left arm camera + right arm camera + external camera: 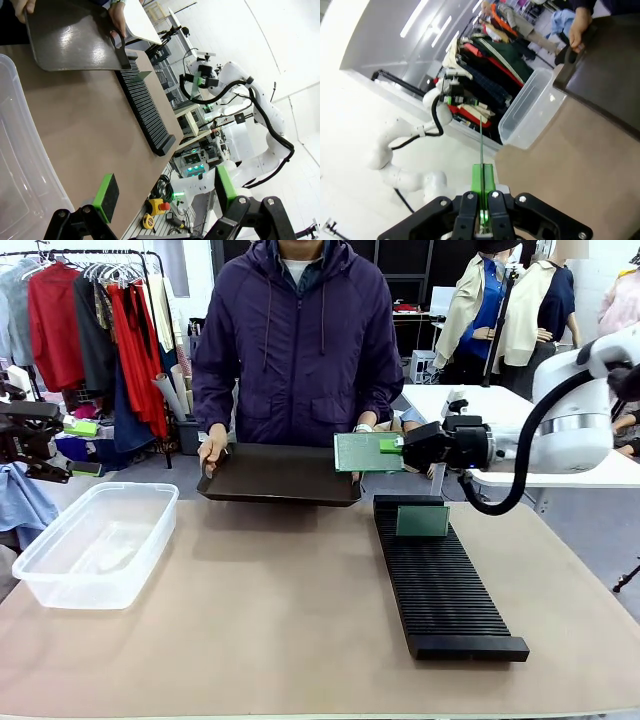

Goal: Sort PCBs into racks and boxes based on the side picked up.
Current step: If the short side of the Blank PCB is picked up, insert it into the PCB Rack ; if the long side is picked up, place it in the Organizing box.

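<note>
**Operator:** Front view, item one, nearest me: the black rack (440,585), lying lengthwise on the table, below my right claw (392,446) and a little toward me. One PCB (422,521) stands upright in a slot near its far end.

**Second:** And the claw itself?

**Operator:** Item two: right claw, pressed together on the edge of a second PCB (366,451). I see that board face-on, extending from the fingertips toward the table's middle, held in the air above the rack's far end. In the right wrist view the same board (481,145) shows edge-on, a thin line rising from between the closed fingers.

**Second:** Left side?

**Operator:** Item three: clear box (95,542), well apart from the right claw, on the table's left. Its wall (20,150) sits just ahead of my left claw (165,190) in the left wrist view. That claw is spread, green pads (106,192) wide apart, nothing between them; in the front view it hangs at the left edge (30,435), above and beyond the box.

**Second:** Farthest?

**Operator:** Item four: dark tray (280,475), just beside the held board on its left, tilted, far edge lifted. A person's hand (212,450) grips each end; I cannot tell what lies on it.
</note>
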